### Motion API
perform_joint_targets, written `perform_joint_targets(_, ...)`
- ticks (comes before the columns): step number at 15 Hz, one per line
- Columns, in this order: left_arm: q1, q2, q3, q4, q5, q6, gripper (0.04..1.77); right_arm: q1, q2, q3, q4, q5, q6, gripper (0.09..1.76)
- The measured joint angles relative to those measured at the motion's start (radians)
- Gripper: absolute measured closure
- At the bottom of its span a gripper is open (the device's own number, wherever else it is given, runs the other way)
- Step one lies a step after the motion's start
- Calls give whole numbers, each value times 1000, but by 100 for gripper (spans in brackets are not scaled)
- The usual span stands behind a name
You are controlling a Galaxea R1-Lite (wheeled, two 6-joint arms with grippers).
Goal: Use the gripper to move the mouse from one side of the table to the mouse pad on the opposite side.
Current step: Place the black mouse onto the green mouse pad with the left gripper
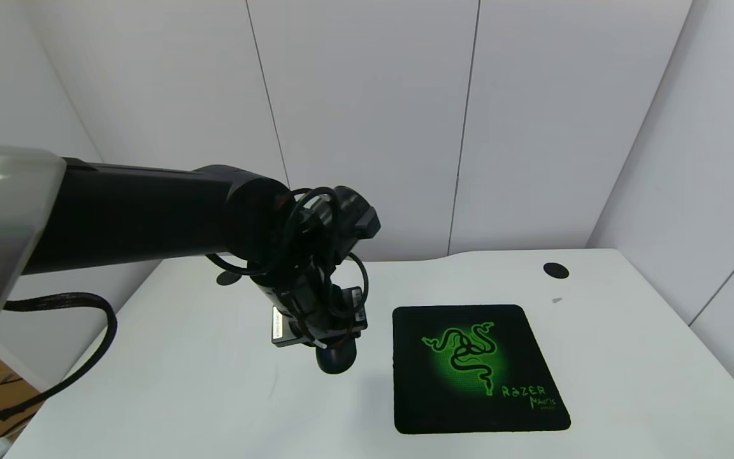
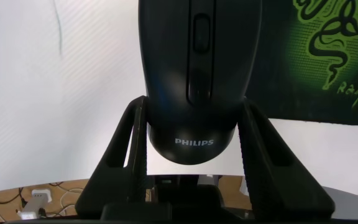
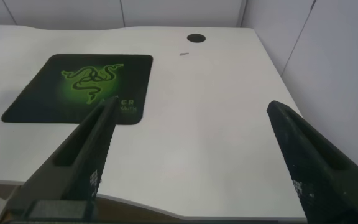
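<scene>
My left gripper (image 1: 332, 347) is shut on the glossy black mouse (image 1: 336, 358) and holds it above the white table (image 1: 214, 395), just left of the mouse pad (image 1: 475, 366). In the left wrist view the mouse (image 2: 194, 81) with white "PHILIPS" lettering sits between both fingers (image 2: 126, 149), and the gripper (image 2: 194, 118) grips its sides. The black mouse pad with the green snake logo (image 2: 328, 56) lies beyond it. My right gripper (image 3: 191, 118) is open and empty, off the table's front right; it is not in the head view. The mouse pad also shows in the right wrist view (image 3: 79, 87).
Two round black cable holes sit near the table's back edge, one at the right (image 1: 555, 270) and one at the left (image 1: 230, 278), partly behind my left arm. White wall panels stand close behind and to the right. A black cable loops over the table's left side.
</scene>
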Motion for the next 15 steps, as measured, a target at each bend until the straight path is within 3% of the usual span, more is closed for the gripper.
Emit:
perform_joint_targets(8,-89,154,-248,74,47,-41,90,0,0,0,0,0,0,14)
perform_joint_targets(15,-172,264,-279,-32,140,-80,90,0,0,0,0,0,0,14)
